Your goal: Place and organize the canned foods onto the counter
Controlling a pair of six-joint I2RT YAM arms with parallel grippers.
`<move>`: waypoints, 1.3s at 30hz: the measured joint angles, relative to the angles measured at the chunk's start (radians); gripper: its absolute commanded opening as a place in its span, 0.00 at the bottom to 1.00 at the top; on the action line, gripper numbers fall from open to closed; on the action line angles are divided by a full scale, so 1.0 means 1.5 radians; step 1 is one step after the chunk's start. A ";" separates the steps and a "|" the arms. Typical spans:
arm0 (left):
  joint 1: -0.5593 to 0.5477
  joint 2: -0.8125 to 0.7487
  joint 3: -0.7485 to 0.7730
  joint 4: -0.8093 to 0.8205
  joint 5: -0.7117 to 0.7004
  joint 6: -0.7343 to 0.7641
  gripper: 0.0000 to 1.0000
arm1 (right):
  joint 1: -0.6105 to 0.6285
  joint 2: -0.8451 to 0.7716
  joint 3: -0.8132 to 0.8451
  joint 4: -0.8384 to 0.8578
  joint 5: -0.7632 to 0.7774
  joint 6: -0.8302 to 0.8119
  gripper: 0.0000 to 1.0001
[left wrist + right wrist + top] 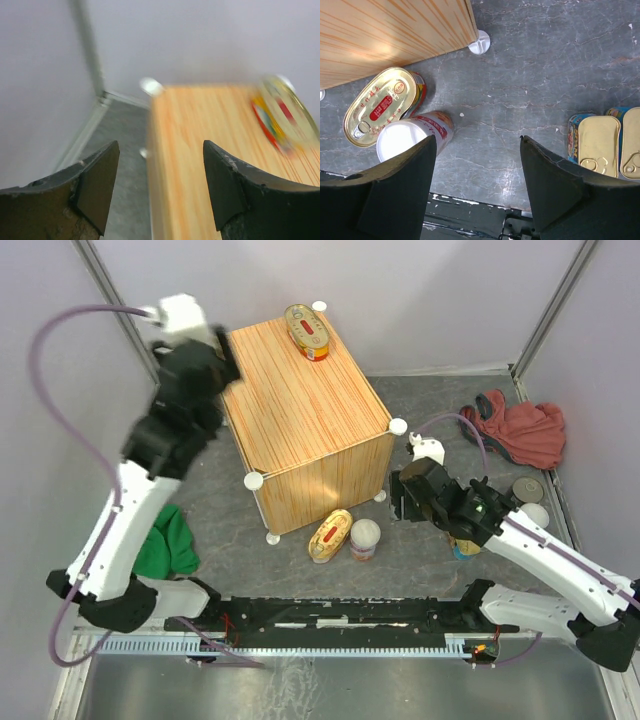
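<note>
The counter [300, 410] is a light-wood box with white knobs; an oval gold can with a red label [307, 332] lies on its far end. My left gripper [222, 360] hovers blurred over the counter's left edge [170, 165], open with nothing between its fingers; the oval can [280, 120] shows to its right. On the floor before the counter lie a second oval can [330, 535] and a white-lidded can [364, 538]. My right gripper [405, 495] stands open and empty above bare floor, right of those cans [382, 105] [410, 137]. Two rectangular gold tins [597, 145] sit further right.
A red cloth [525, 430] lies at the back right, with a dark round can [527, 490] and a white-lidded can [535, 513] near it. A green cloth [165, 545] lies by the left arm. Walls close in the sides and back.
</note>
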 measured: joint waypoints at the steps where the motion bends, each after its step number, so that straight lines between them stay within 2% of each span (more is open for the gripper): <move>1: -0.086 -0.007 -0.046 0.023 -0.032 0.020 0.75 | 0.000 0.004 0.000 0.000 -0.002 -0.002 0.76; 5: -0.351 -0.068 -0.213 0.063 -0.122 0.054 0.76 | 0.000 0.010 0.006 -0.005 -0.008 -0.013 0.82; 6: -0.405 -0.082 -0.236 0.064 -0.145 0.058 0.76 | 0.000 0.009 0.010 -0.008 -0.008 -0.016 0.83; 10: -0.712 -0.117 -0.285 0.091 -0.295 0.087 0.80 | 0.000 -0.006 0.016 -0.015 -0.003 -0.023 0.86; 12: -0.814 -0.098 -0.285 0.109 -0.356 0.109 0.85 | 0.000 -0.021 0.016 -0.023 0.002 -0.023 0.86; 15: -0.900 -0.040 -0.277 0.108 -0.422 0.119 0.87 | 0.000 -0.044 0.016 -0.034 0.005 -0.022 0.88; 17: -0.928 0.008 -0.263 0.066 -0.433 0.084 0.88 | 0.000 -0.059 0.016 -0.041 0.006 -0.020 0.88; 21: -0.950 0.067 -0.266 -0.085 -0.416 -0.090 0.87 | 0.000 -0.092 0.008 -0.048 0.006 -0.012 0.89; 25: -0.949 0.038 -0.323 -0.188 -0.385 -0.263 0.87 | 0.000 -0.118 -0.017 -0.048 -0.004 -0.003 0.91; 27: -0.949 0.000 -0.375 -0.219 -0.364 -0.341 0.87 | 0.000 -0.129 -0.033 -0.046 -0.014 0.001 0.98; 31: -0.946 -0.092 -0.494 -0.213 -0.313 -0.423 0.88 | 0.000 -0.153 -0.066 -0.034 -0.046 -0.001 0.99; 36: -0.927 -0.183 -0.626 -0.133 -0.233 -0.460 0.88 | 0.000 -0.157 -0.087 -0.004 -0.096 -0.010 0.99; 39: -0.915 -0.203 -0.676 -0.098 -0.193 -0.473 0.88 | 0.001 -0.158 -0.104 0.015 -0.121 -0.014 0.99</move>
